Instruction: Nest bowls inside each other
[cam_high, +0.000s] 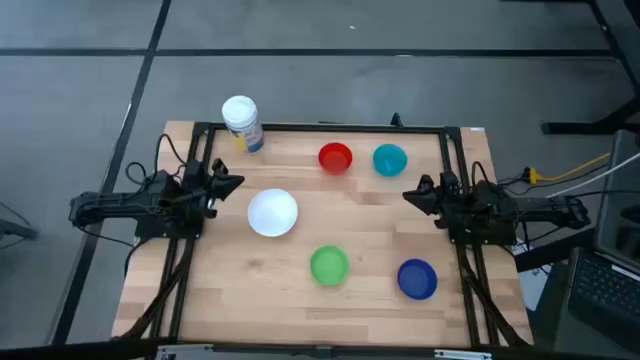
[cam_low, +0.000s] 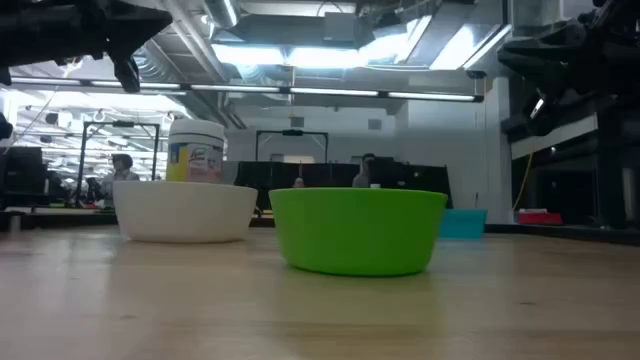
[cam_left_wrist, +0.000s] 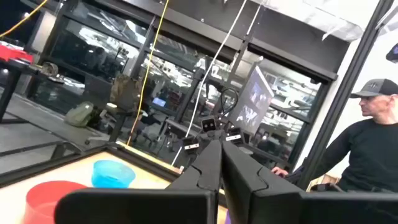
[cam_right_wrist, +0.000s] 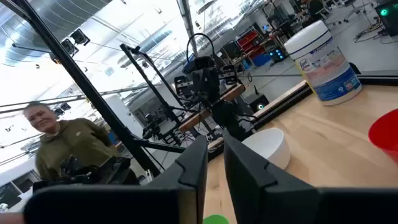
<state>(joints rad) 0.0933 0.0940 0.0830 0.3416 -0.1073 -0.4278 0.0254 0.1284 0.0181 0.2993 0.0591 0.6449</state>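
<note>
Five bowls stand apart on their bases on the wooden table (cam_high: 230, 290): white (cam_high: 272, 212) left of centre, red (cam_high: 335, 157) and teal (cam_high: 389, 159) at the far side, green (cam_high: 329, 265) and dark blue (cam_high: 417, 278) near the front. My left gripper (cam_high: 236, 181) hovers shut at the left edge, above and left of the white bowl, pointing right toward the red bowl (cam_left_wrist: 50, 190) and teal bowl (cam_left_wrist: 113, 173). My right gripper (cam_high: 408, 194) hovers at the right edge, narrowly open and holding nothing, pointing left toward the white bowl (cam_right_wrist: 267, 146).
A white-lidded cylindrical container (cam_high: 243, 123) stands upright at the far left corner. Black frame rails (cam_high: 320, 127) run along the table's edges. Beyond the table a person (cam_left_wrist: 367, 143) shows behind the right side and another (cam_right_wrist: 62, 149) behind the left. Bare wood lies between the bowls.
</note>
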